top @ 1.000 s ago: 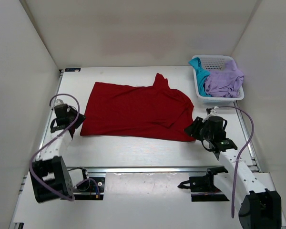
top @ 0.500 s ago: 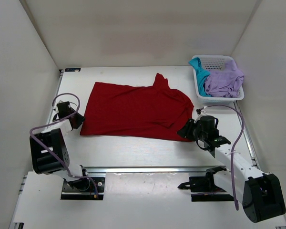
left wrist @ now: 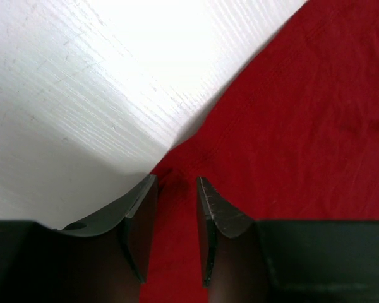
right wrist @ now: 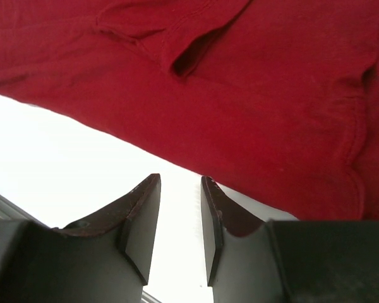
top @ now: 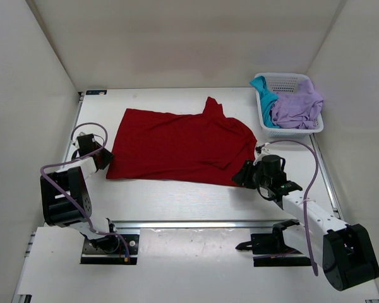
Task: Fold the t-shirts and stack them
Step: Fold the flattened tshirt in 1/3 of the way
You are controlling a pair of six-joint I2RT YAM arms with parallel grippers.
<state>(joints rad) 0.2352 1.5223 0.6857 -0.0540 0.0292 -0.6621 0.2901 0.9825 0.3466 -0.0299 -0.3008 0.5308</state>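
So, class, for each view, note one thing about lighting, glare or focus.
Top external: even light, sharp, faint shadows on the table. Left wrist: glare whitens the table near the top; the fingers of the left gripper are dark and soft. Right wrist: bare table blown white below the red shirt, whose fold shadows read clearly.

The left arm (top: 64, 180) is folded back on itself along the left edge of the bench (top: 177, 199). The left gripper (left wrist: 177, 184) is held low, its jaws parted by a narrow gap. The right arm (top: 303, 205) is stretched from the near right corner towards the middle. The right gripper (right wrist: 180, 183) is likewise set slightly apart (both pairs of fingers are dark and tapered).
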